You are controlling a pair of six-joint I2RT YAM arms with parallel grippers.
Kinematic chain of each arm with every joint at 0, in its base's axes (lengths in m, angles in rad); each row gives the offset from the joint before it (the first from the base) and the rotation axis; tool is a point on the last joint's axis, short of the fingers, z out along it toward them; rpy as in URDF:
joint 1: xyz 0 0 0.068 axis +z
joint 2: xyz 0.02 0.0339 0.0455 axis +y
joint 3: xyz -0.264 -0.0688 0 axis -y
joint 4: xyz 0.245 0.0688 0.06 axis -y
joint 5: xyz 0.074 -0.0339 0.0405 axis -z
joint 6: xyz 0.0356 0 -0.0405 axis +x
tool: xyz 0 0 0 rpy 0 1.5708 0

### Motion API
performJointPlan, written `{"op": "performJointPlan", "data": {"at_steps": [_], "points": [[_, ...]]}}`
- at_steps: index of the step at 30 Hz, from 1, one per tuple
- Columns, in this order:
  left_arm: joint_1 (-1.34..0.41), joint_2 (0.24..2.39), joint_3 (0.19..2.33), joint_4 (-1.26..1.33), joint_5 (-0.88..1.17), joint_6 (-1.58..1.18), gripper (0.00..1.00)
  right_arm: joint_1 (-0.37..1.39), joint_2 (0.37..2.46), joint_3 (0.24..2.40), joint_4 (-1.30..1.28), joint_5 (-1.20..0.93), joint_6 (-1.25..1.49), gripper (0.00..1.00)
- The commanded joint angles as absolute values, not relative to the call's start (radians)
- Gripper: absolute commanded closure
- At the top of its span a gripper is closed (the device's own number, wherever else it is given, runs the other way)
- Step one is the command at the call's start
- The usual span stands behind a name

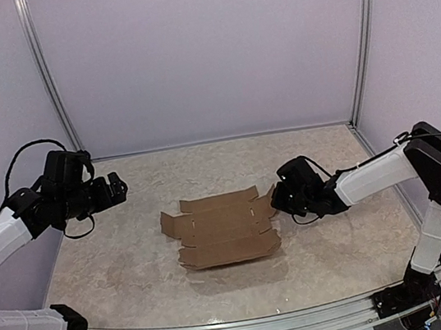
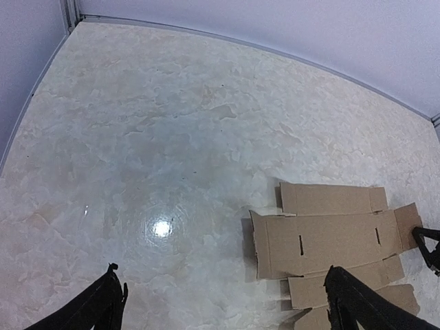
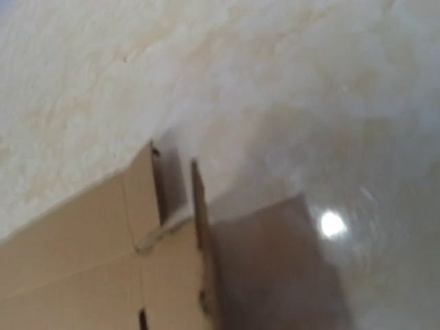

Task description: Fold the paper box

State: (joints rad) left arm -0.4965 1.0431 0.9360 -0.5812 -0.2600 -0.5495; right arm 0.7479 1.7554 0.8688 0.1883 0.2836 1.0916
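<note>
Paper box lying open in the middle of the table, my left gripper spread wide off to one side, my right gripper at the sheet's right end.

I see the pale marbled table (image 1: 134, 252) filling the floor of the booth, and the paper box (image 1: 221, 227) lies near its centre as a brown die-cut sheet, mostly flat, with its panels and tabs spread out. My left gripper (image 1: 116, 189) hovers above bare table well to the left of the sheet, with its fingers (image 2: 110, 302) far apart and nothing between them. My right gripper (image 1: 276, 199) sits low, right against the sheet's right-hand end flap. Its jaws are nearly together, but I cannot tell whether they pinch the cardboard. The right wrist view is blurred, but it shows a small end flap (image 3: 201, 234) tilted up off the table with a shadow beside it.
</note>
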Motion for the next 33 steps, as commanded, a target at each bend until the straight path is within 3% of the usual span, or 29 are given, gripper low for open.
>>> {"op": "performJointPlan", "data": {"at_steps": [1, 5, 11, 16, 27, 33], "points": [[-0.504, 1.052, 0.953, -0.573, -0.245, -0.523, 0.01, 0.773, 1.700, 0.815, 0.095, 0.348, 1.134, 0.78], [-0.505, 1.043, 0.944, -0.567, -0.251, -0.524, 0.01, 0.778, 1.641, 0.781, 0.070, 0.350, 1.101, 0.57], [-0.505, 1.056, 0.948, -0.561, -0.250, -0.519, 0.01, 0.773, 1.570, 0.808, 0.037, 0.331, 0.923, 0.44], [-0.505, 1.070, 0.950, -0.566, -0.243, -0.514, 0.01, 0.724, 1.603, 0.928, -0.015, 0.165, 0.704, 0.35], [-0.510, 1.090, 0.974, -0.597, -0.255, -0.516, 0.01, 0.549, 1.893, 1.378, -0.335, -0.253, 0.330, 0.10], [-0.516, 1.085, 0.982, -0.625, -0.272, -0.530, 0.01, 0.490, 2.111, 1.630, -0.457, -0.458, 0.285, 0.05]]}}
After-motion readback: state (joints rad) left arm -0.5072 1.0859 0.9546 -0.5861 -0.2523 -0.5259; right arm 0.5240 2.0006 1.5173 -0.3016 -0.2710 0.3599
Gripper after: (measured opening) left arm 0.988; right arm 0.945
